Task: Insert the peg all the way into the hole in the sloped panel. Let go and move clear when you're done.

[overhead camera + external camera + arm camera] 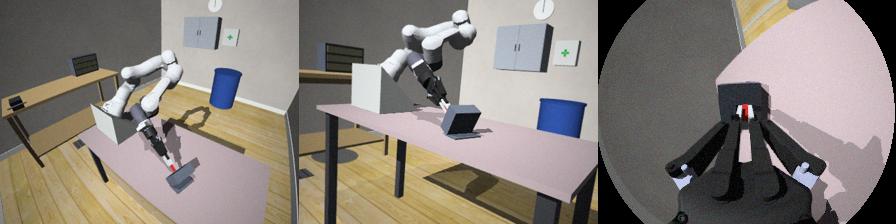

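At the left, a long bench of pale brown wood on dark legs (pixel 59 89) (pixel 325 74) is topped by a boxy, dark-framed drawer unit (pixel 85 65) (pixel 341 57). To its right, a wedge-shaped base with a flat, pale side (pixel 104 125) (pixel 366 88) is set on a smooth, matte pink tabletop (pixel 223 186) (pixel 512 147) (pixel 813 60). From the base, a glossy white arm with rounded joints (pixel 145 67) (pixel 410 34) is stretched out, ended by a black, angular claw (pixel 170 164) (pixel 445 106) (pixel 745 111). The claw is nearly closed, its white fingertips pinched about a slim, straight-edged, bright red peg (pixel 173 168) (pixel 745 107). The peg is held at a slant, its exposed part seen between the fingertips and the sloped face of a blue-grey, block-like panel with a flat foot (pixel 180 174) (pixel 450 120) (pixel 740 94). How deep the peg is seated cannot be told, as the hole is hidden. Farther right, a smooth blue cylindrical bin (pixel 225 89) (pixel 561 118) is seen beyond the tabletop.
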You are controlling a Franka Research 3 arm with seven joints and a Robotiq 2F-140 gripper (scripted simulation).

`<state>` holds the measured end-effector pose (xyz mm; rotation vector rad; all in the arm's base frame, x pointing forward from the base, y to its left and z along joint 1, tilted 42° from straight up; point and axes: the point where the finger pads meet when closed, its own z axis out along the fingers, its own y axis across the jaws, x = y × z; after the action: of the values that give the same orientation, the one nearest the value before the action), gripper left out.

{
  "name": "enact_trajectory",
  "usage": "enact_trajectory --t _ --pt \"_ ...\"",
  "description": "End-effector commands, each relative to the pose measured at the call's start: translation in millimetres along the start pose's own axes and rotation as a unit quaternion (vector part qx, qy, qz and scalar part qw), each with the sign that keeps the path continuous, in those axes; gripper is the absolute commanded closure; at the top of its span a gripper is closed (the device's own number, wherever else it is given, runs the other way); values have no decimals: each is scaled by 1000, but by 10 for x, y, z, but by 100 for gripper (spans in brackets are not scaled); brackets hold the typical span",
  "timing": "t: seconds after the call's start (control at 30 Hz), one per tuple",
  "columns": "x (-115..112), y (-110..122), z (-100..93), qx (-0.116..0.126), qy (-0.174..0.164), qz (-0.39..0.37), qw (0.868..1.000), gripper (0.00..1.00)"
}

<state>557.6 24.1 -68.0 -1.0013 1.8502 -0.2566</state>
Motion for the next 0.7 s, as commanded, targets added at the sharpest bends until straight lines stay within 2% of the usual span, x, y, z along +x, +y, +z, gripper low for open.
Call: enact_trajectory --t 0.0,0.43,0.67 --pt "-13 -12 -7 14 3 0 1000 100" --pt "-42 -58 -101 43 14 3 999 100" --pt "-60 -104 -200 45 15 3 999 100"
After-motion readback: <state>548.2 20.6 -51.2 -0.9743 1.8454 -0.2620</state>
